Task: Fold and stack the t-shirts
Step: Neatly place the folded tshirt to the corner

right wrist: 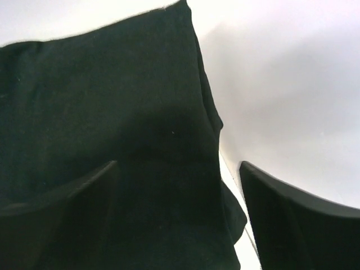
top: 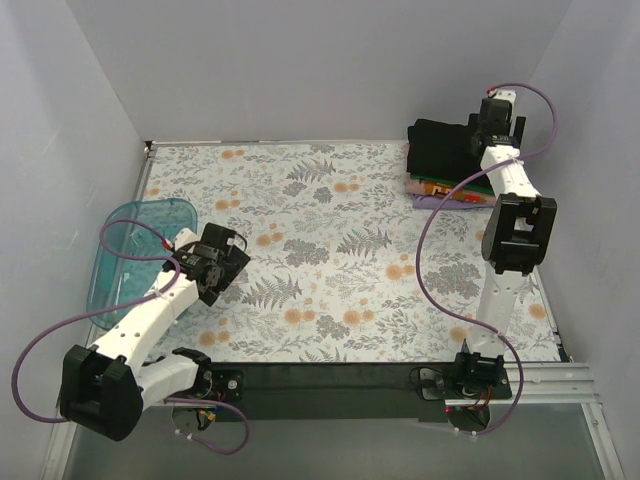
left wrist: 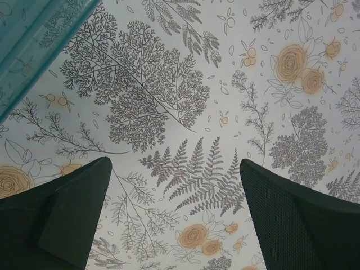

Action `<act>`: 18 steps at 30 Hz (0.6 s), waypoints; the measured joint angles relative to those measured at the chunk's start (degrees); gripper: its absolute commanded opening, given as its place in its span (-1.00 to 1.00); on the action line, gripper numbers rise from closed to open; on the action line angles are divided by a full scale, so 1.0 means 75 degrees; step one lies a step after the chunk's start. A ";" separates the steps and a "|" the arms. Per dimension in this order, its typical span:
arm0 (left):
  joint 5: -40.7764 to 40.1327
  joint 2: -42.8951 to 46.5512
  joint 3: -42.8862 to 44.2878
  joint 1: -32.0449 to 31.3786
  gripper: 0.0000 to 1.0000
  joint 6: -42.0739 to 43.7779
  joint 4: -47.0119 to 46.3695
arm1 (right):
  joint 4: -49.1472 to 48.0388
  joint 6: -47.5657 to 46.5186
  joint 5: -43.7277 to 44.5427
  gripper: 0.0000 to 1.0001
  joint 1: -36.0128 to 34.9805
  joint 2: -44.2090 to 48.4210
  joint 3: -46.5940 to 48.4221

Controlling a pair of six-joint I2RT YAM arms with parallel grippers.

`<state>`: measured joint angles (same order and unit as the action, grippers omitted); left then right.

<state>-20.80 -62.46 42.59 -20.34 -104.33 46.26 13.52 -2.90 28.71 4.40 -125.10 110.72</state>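
Black shirt (top: 440, 150) is folded and sits on top of the stack (top: 448, 196) in the far right corner of the table, close to both white walls (top: 300, 70). Only the edges of the shirts under it show: green, orange-patterned, and lavender at the bottom.

Right gripper (top: 472, 140) is reached out over that corner, above the black shirt's right side. In the wrist view its fingers (right wrist: 62, 219) are spread wide with nothing pinched. The left one is over black cloth and the right one is past the shirt's edge, over the pale surface beside it. The shirt's right edge runs down between them. Can't tell whether either fingertip actually touches the fabric.

Left gripper (top: 222, 262) is well apart from the stack, on the near left side, hanging over the floral tablecloth (top: 330, 250). Its fingers (left wrist: 62, 219) are also spread and empty, with just fern and rose print between them. The teal tray (top: 105, 285) is just beside it on the left, at the table's left edge. A corner of the tray shows at the top left of that wrist view. Nothing visible in the tray.

A purple cable (top: 428, 235) loops off each arm.
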 measured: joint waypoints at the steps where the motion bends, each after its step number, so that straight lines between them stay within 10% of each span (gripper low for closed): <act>1: 0.0003 0.0015 0.0017 0.0000 0.97 0.0003 0.0006 | -0.0003 0.0000 -0.0003 0.97 0.0006 -0.0003 -0.0029; 8: 0.0029 0.0382 0.0096 0.0000 0.97 0.0047 0.0096 | 0.0131 0.0221 -0.0772 0.97 0.0003 0.0647 -0.0962; 18: 0.0283 0.0988 0.0446 0.0000 0.96 0.0289 0.0242 | 0.0137 0.1466 -0.2760 0.97 -0.0003 0.5144 -0.3768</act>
<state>-18.68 -55.05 45.93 -20.34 -102.17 48.07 14.55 8.10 8.01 4.38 -86.52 82.46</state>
